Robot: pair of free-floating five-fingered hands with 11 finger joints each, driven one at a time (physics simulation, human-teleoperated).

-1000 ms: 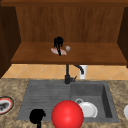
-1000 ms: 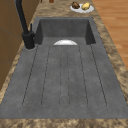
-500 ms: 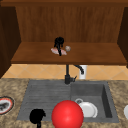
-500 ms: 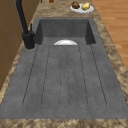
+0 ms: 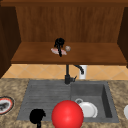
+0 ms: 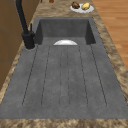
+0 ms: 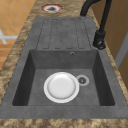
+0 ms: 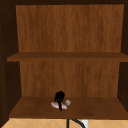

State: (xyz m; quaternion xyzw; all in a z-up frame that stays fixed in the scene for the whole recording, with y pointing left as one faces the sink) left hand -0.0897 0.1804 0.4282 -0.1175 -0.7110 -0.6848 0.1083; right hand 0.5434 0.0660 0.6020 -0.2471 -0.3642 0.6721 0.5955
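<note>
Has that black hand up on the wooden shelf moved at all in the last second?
Yes. The hand has moved slightly to the right over the small pink plate, above and to the left of the black faucet.

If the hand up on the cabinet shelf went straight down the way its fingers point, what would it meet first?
That hand hangs over the pinkish plate on the lower shelf, fingers pointing down. It would probably meet the plate first; the small grey ball lies beside it. Depth is unclear.
</note>
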